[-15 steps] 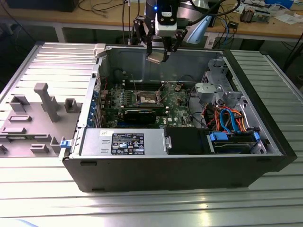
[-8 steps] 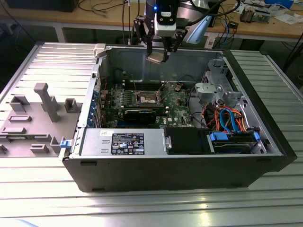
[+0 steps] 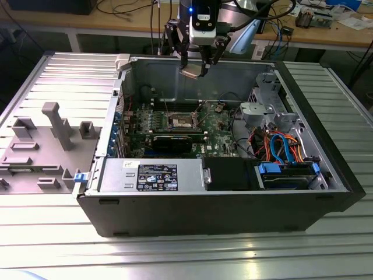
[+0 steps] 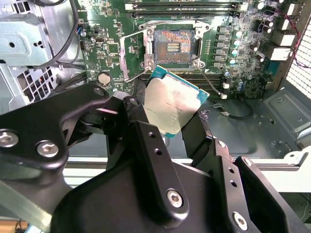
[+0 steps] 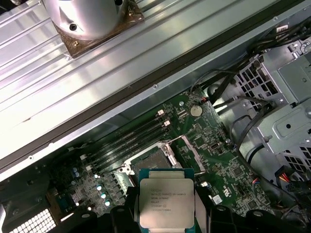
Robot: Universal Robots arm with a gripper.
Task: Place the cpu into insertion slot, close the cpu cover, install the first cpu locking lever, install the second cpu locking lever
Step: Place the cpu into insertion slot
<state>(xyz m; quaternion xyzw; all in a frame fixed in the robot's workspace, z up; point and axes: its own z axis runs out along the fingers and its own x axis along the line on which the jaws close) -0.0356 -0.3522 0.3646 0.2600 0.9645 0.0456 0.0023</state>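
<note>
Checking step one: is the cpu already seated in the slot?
No, the slot lies bare and the hand holds the cpu apart from it.

surface: ribbed aluminium table [image 3: 186, 256] | behind: wooden bench [image 3: 335, 36] | bench top: cables [image 3: 125, 9]

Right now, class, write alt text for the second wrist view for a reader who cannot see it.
The black claw grips the cpu by its edges, silver top showing, above the green motherboard. Beyond it the insertion slot lies open, its brownish pin field bare.
</note>
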